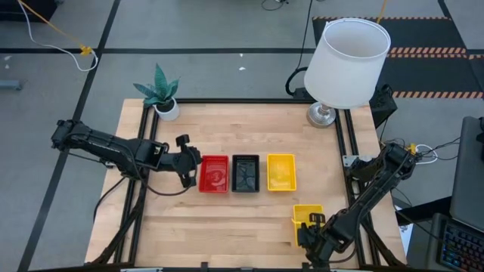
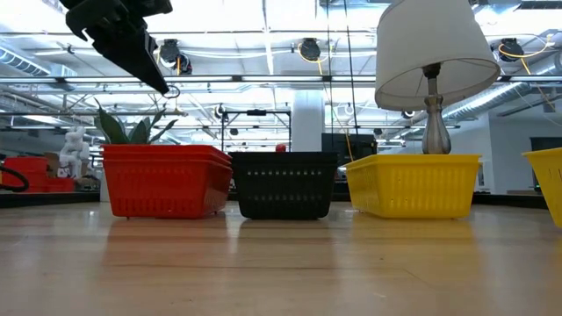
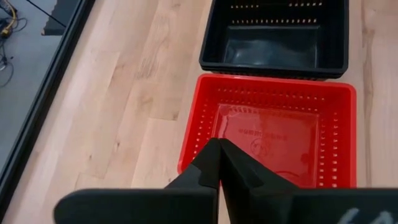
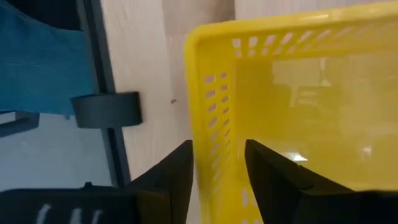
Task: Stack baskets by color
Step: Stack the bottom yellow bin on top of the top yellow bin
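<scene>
Your right claw (image 4: 217, 163) straddles the near wall of the loose yellow basket (image 1: 306, 217), fingers apart either side of it, at the surface's near right, with the yellow stack (image 1: 280, 171) just beyond, farther in.

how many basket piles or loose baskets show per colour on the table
red: 1 pile
black: 1 pile
yellow: 2, one pile in the row, one loose basket at the right gripper
total: 4; baskets per pile cannot be told

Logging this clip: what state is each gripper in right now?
Left gripper: shut, empty, above the red basket.
Right gripper: fingers straddling the yellow basket's wall, not clearly clamped.
</scene>
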Robot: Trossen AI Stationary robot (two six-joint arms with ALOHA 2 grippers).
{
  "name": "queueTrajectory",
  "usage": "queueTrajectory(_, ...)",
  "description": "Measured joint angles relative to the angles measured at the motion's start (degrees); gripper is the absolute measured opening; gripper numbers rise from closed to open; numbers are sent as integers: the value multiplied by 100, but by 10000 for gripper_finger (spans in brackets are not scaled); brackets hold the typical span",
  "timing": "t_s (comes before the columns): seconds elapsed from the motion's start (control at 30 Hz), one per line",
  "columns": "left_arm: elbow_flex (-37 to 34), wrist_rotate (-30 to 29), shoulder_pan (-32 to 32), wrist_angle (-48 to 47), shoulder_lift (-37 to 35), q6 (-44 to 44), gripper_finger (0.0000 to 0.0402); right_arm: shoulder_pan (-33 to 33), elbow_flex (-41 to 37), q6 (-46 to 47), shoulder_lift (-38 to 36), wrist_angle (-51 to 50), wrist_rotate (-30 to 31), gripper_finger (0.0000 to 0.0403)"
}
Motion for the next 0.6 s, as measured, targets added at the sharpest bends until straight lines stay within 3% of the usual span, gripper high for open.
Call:
queueTrajectory(0.17, 0, 0, -1, 17, 0, -20, 24, -2, -48, -18, 0, 16, -1, 113)
queueTrajectory(0.43, 2, 3, -1, 59, 0, -22, 9, -4, -48, 117, -105, -76, -238, 13)
queueTrajectory(0.6, 2, 4, -2, 57, 0, -24, 4, -2, -48, 473, -421, -120, -278, 11)
